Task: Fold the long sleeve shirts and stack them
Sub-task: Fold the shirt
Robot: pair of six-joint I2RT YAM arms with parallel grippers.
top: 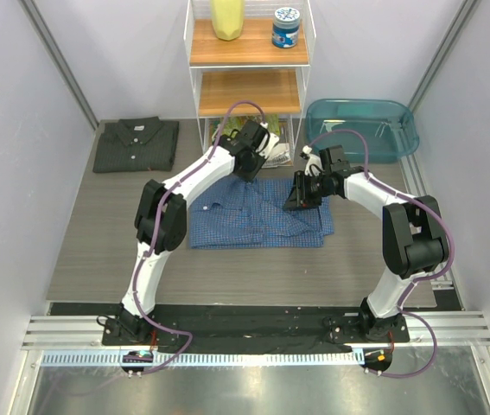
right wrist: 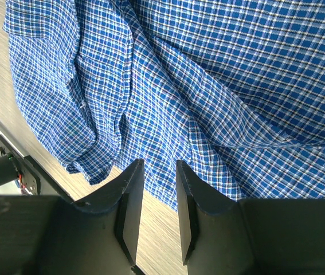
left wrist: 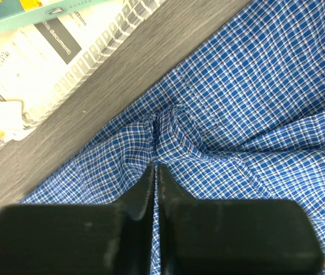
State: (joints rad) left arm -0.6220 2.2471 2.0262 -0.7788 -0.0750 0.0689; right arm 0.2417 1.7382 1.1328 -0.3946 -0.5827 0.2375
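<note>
L hand (left wrist: 155,167) has its fingers pressed tight together, w/ a small ridge of the blue check shirt (top: 253,226) pinched at the tips. Cloth puckers out from that spot, and the fingers hide how much fabric sits btwn the pads. R hand (right wrist: 155,166) is part spread w/ a clear gap btwn its fingers, gripping nothing. It sits low over the shirt's rumpled right edge, where cloth meets bare counter (top: 98,242); can't tell if the tips touch fabric. From above, wrists and cables hide both hands' tips.

The shirt lies mid-counter in a rough rectangle, right side creased and bunched; sleeves can't be made out. Farther back at far left, the charcoal shirt (top: 136,144) lies folded flat, collar up, well apart from the blue one. At far right is a teal tub (top: 348,151), contents unclear thru the tinted wall. At the back, a shelf unit (top: 257,52) holds a yellow container (top: 227,17), top cut off, and a white-lidded blue jar (top: 286,28). Printed papers (left wrist: 30,63) in a wire basket (left wrist: 102,48) lie just beyond the L hand, text mostly blurred.
</note>
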